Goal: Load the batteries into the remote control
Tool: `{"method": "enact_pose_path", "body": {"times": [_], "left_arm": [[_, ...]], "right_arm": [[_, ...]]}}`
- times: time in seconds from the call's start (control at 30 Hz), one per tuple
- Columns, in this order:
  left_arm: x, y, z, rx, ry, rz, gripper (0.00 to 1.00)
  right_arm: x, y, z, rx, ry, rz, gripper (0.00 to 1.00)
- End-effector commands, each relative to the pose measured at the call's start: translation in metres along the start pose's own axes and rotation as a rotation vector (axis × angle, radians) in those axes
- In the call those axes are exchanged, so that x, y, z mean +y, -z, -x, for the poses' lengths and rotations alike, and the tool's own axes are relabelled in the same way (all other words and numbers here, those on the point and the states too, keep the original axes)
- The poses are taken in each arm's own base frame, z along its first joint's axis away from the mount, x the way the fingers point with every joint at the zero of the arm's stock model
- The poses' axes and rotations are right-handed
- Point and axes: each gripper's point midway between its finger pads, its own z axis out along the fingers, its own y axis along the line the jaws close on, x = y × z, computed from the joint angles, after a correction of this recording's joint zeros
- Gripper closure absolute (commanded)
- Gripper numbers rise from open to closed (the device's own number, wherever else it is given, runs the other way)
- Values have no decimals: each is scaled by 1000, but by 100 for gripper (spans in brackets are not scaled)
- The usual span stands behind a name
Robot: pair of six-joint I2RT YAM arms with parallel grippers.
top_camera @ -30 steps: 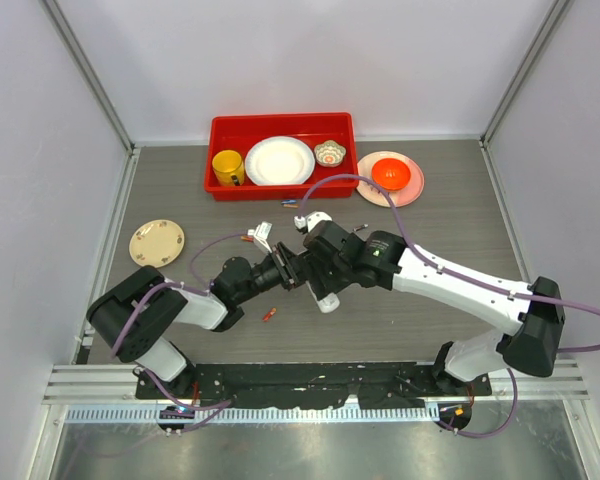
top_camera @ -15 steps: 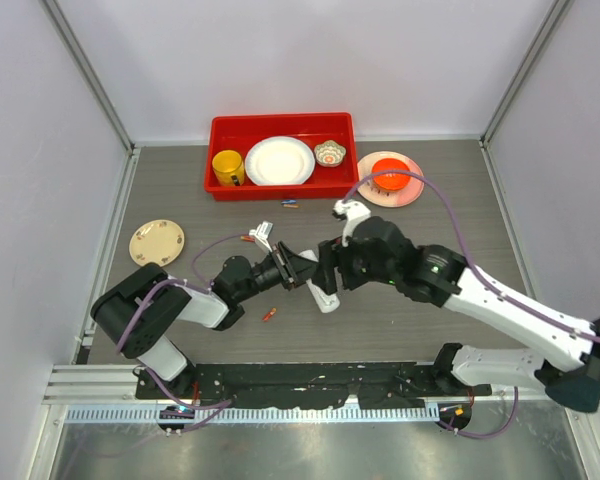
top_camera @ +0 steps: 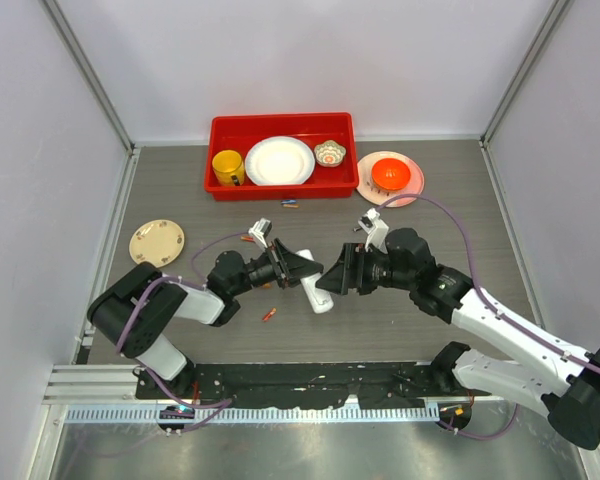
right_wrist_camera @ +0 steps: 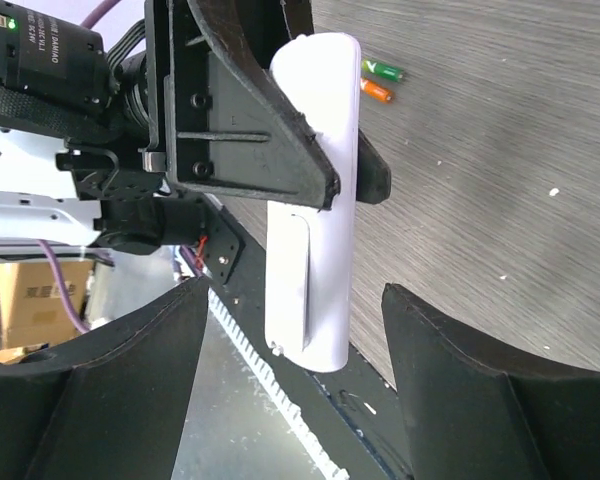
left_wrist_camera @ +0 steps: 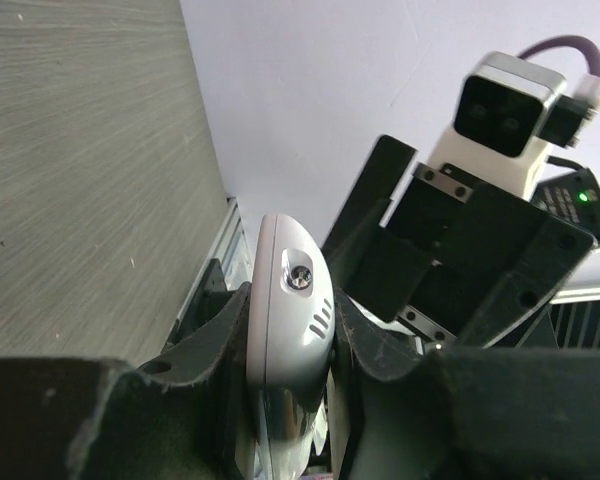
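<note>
My left gripper (top_camera: 302, 266) is shut on the white remote control (top_camera: 315, 292) and holds it well above the table. In the left wrist view the remote (left_wrist_camera: 285, 320) is clamped between both fingers. My right gripper (top_camera: 336, 279) is open and empty, facing the remote from the right. In the right wrist view the remote's free end (right_wrist_camera: 315, 200) hangs between my open right gripper (right_wrist_camera: 298, 295), untouched. Batteries lie loose: a red one (top_camera: 269, 315), an orange one (top_camera: 247, 240), two near the bin (top_camera: 290, 204). A green battery (right_wrist_camera: 385, 70) and an orange battery (right_wrist_camera: 377, 91) show in the right wrist view.
A red bin (top_camera: 280, 122) at the back holds a yellow mug, a white plate and a small bowl. A pink plate (top_camera: 412, 190) with an orange bowl stands to its right. A beige plate (top_camera: 157, 242) lies at the left.
My right arm has turned but stayed at the remote, and its gripper is now open wider beside it. The left gripper still holds the remote, shifted slightly.
</note>
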Motion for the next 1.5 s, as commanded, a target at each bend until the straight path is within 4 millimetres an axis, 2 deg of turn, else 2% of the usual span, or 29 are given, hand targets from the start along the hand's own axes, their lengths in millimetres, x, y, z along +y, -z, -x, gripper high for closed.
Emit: {"method": "enact_pose_path", "body": {"times": [0.0,0.43,1.4,1.47], "left_arm": [[-81,7,-2,27,-148,-299,100],[-99,8,0,22,-170,-341,100],[-111,14,-2,20,-186,-370,100],[-111,14,-3,20,-186,-372,100]], "right_arm": [[35,4,13,-52,-19,209,25],[33,-4,-10,23,-77,307,28],[26,-20,-15,35,-163,358,47],[26,-21,-16,35,-173,360,53]]}}
